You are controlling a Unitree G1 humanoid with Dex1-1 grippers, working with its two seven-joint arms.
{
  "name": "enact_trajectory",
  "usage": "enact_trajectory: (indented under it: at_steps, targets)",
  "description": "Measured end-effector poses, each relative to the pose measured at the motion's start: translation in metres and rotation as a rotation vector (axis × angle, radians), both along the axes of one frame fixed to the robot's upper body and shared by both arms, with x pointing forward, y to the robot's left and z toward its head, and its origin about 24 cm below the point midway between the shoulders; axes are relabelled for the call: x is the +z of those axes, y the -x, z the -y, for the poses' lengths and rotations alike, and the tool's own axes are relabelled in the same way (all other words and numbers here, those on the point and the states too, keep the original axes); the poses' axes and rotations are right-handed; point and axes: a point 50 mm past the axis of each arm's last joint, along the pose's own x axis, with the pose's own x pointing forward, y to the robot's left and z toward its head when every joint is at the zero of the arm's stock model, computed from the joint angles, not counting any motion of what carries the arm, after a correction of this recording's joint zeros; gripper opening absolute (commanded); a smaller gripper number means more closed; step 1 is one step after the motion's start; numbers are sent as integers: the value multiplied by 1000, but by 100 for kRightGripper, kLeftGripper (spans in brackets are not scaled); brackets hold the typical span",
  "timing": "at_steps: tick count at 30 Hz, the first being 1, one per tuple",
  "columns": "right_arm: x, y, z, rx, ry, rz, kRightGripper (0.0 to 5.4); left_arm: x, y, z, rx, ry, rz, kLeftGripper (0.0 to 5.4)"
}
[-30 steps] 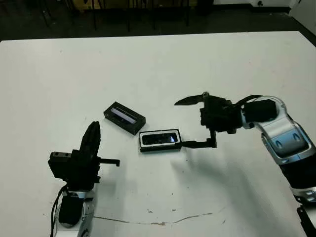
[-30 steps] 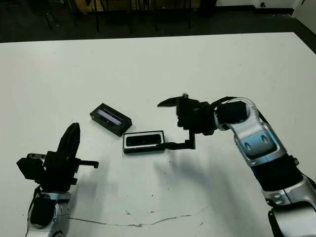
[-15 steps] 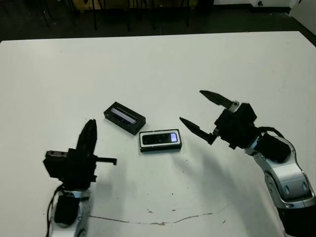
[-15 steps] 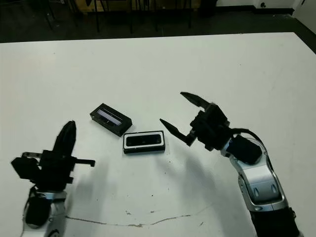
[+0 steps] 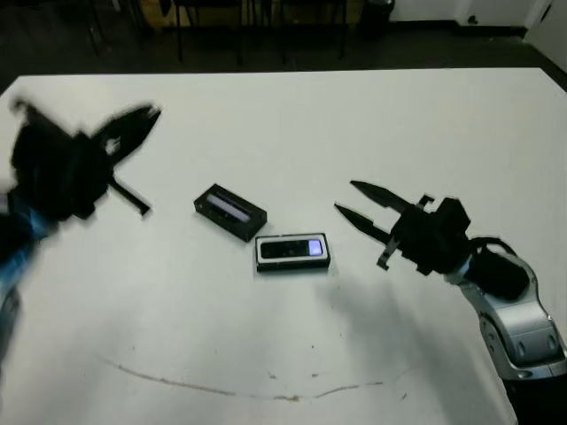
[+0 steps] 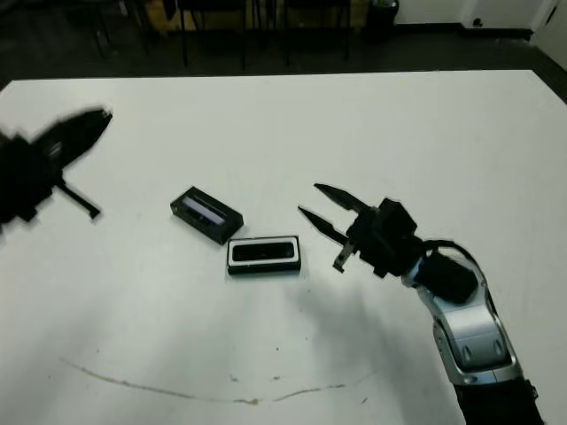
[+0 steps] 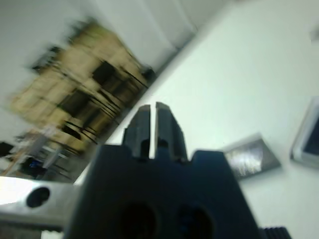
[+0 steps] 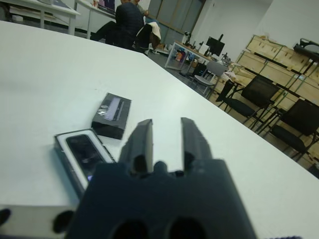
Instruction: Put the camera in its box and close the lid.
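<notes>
The box [image 5: 262,263], a shallow black tray with white lining, lies mid-table with the slim black camera [image 5: 290,250] inside it, its bluish patch toward the right. The black lid [image 5: 229,211] with its glossy strip lies beside the box at its far left, separate from it. My right gripper [image 5: 345,196] hovers open to the right of the box, empty, fingers pointing past it. My left gripper [image 7: 151,107] is raised far left, blurred, its fingers together on nothing. The right wrist view shows the box [image 8: 64,149], the camera [image 8: 85,152] and the lid [image 8: 110,114].
A thin brown line [image 5: 266,391] marks the table near the front edge. Beyond the table's far edge stand dark chairs [image 5: 221,13]. In the right wrist view a person [image 8: 127,17] sits at desks far off, with chairs [image 8: 259,94] nearby.
My right gripper has drawn back rightward from the box's end and its fingers have narrowed. My left arm has swung up and far left, blurred. The head view has shifted slightly.
</notes>
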Motion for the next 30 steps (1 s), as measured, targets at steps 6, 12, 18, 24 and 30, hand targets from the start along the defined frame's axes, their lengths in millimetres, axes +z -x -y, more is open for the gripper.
enact_trajectory:
  at_steps: [6,12,18,24,30]
  targets:
    - [8,-8,0,-11,18,-3,2,-1,-51,3,22,-177,-202,0]
    - [10,-10,0,-15,19,-11,2,-20,-89,7,66,-264,-329,0]
    - [10,-9,-1,-11,19,-13,2,-46,-110,20,91,-266,-446,0]
    - [10,-6,-6,-4,9,-8,2,-68,-118,39,62,-253,-435,0]
    - [6,-4,-10,16,-20,5,2,-86,-121,49,60,-237,-451,0]
